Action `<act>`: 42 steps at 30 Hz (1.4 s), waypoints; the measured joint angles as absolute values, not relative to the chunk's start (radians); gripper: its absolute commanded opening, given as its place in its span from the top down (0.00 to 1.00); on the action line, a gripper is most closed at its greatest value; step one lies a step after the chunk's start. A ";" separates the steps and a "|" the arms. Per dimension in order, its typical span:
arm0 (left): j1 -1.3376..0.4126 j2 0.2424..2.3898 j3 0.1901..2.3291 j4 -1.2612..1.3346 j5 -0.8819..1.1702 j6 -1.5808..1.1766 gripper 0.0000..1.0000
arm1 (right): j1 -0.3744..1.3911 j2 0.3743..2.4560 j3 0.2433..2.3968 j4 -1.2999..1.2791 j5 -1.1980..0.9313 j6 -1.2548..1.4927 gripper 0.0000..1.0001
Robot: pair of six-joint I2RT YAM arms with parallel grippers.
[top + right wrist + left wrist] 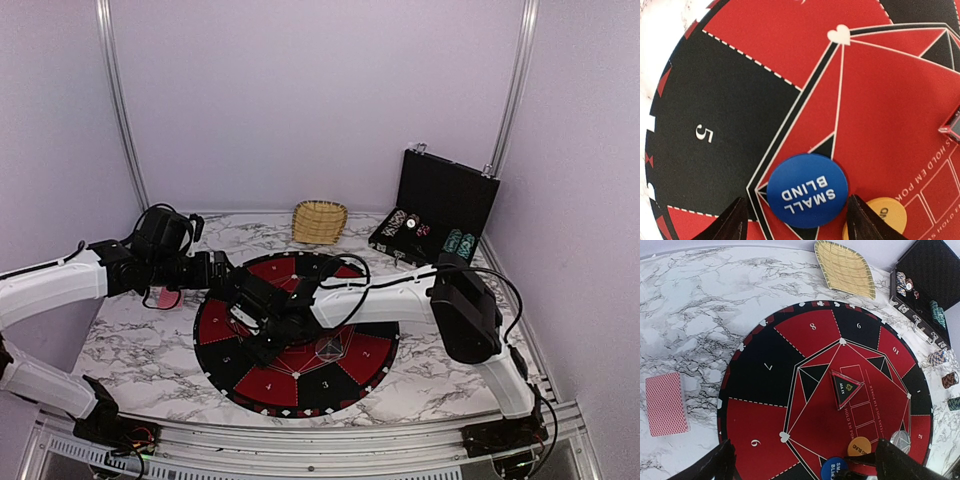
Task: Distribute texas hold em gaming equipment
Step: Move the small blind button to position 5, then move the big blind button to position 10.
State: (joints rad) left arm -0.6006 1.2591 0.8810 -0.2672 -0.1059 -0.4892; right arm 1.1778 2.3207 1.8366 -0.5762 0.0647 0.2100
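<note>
A blue "SMALL BLIND" disc [807, 190] lies flat on the mat between the open fingers of my right gripper [797, 225], which hovers low over it without touching. An orange disc [880, 220] lies just beside it. In the left wrist view the blue disc [834, 468] and orange disc [859, 446] show near the bottom. My left gripper [805, 472] is open and empty above the mat's number 6 sector. A red-backed card deck [666, 403] lies on the marble left of the mat. Chip stacks [938, 357] stand on the table at the mat's right.
The round black-and-red mat [225, 365] fills the table's middle, with a triangular "ALL IN" marker [846, 386] at its centre. A wicker basket [320, 221] stands at the back. An open black case [445, 195] with chips is at the back right. The right arm reaches across the mat; the left arm stays at its left edge.
</note>
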 measured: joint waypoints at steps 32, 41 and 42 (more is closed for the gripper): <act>-0.596 1.248 0.881 -0.267 -0.105 -0.490 0.01 | 1.092 2.200 1.657 -0.577 0.099 0.233 0.37; -0.594 1.249 0.881 -0.267 -0.105 -0.490 0.01 | 1.111 2.230 1.687 -0.575 0.130 0.234 0.42; -0.594 1.249 0.881 -0.267 -0.105 -0.490 0.01 | 1.112 2.231 1.687 -0.575 0.134 0.235 0.43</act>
